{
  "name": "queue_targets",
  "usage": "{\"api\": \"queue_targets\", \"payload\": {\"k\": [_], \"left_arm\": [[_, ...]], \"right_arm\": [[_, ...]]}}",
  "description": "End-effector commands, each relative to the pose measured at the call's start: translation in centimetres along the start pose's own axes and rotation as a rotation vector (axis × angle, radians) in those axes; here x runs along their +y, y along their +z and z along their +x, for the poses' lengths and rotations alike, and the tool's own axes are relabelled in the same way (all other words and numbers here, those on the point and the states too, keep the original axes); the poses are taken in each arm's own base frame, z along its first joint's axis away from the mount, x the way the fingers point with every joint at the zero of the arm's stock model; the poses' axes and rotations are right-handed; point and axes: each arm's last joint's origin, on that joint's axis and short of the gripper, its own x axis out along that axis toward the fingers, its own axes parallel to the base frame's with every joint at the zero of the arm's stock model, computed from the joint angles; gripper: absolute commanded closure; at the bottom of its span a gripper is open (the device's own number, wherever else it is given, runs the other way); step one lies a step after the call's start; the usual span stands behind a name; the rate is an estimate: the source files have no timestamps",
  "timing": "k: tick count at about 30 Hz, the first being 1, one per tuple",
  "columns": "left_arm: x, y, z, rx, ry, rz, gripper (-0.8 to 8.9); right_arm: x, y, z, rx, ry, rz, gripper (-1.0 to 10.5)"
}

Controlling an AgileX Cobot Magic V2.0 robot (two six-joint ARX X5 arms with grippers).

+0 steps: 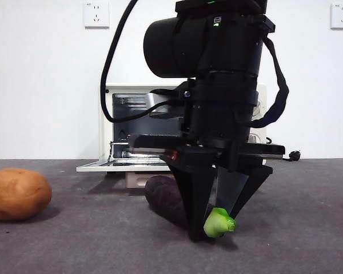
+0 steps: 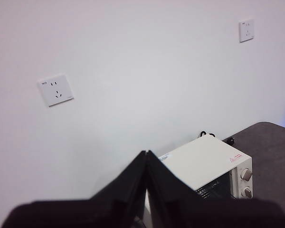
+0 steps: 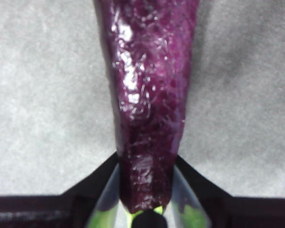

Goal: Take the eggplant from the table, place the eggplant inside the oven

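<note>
Purple eggplant (image 1: 166, 198) on grey table (image 1: 297, 228) before open oven (image 1: 121, 128), pinched near green stem (image 1: 218, 222) between closed jaws of right gripper (image 1: 211, 228), narrow end chosen for grip, lift presumably next; left gripper (image 2: 147, 164) idle, closed, empty.

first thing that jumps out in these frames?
The big dark arm filling the middle of the front view, its right gripper down on the table with its jaws around the purple eggplant near the green stem end. Behind it the oven stands with its door dropped open, and a potato lies far off to one side. The left gripper waits up high, shut, pointing toward the wall.
</note>
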Motion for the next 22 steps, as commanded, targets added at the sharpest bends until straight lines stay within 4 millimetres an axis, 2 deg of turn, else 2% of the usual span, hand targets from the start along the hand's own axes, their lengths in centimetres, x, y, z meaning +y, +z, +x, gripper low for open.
{"api": "queue_targets", "payload": {"k": [1,5,9,14,18,22], "left_arm": [[0.0,0.0,0.0,0.000,-0.001,0.011,8.19],[0.0,-0.1,0.2,0.004,-0.002,0.011,8.19],[0.0,-0.1,0.7,0.015,-0.004,0.011,8.19],[0.0,-0.2,1.3,0.028,-0.007,0.011,8.19],[0.0,-0.2,1.5,0.029,-0.012,0.011,8.19],[0.0,-0.2,1.3,0.027,-0.015,0.010,8.19]], "right_arm": [[0.5,-0.5,0.2,0.014,0.005,-0.016,9.6],[1.3,-0.8,-1.9,-0.042,0.040,-0.045,9.6],[1.9,-1.4,-5.1,-0.099,0.100,-0.070,9.6],[1.9,-1.6,-8.3,-0.181,0.158,-0.088,9.6],[0.6,-0.3,-9.6,-0.223,0.190,-0.065,9.6],[-1.6,1.7,-9.5,-0.241,0.270,-0.003,9.6]]}}
